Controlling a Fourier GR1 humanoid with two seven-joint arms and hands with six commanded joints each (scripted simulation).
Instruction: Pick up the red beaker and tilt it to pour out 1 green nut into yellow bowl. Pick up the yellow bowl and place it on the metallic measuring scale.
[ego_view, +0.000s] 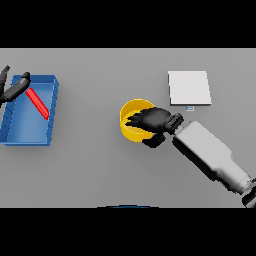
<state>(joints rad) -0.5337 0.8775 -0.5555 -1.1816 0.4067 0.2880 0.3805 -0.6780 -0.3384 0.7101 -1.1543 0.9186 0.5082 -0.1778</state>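
Centrally, one yellow bowl (131, 121) on grey table (100, 165), right hand (154, 122) clasping its right rim. Left: one red beaker (38, 103) lying in one blue tray (52, 107); left hand (11, 88) unclenched above. One metallic measuring scale (189, 88) upper right.

Even, flat, bright light over the grey table (100, 170); faint soft shadows, no glare, edges undistorted, slight overall softness.

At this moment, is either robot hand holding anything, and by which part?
The right robot hand grips the yellow bowl at its right rim, fingers reaching inside. The left robot hand over the blue bin holds nothing.
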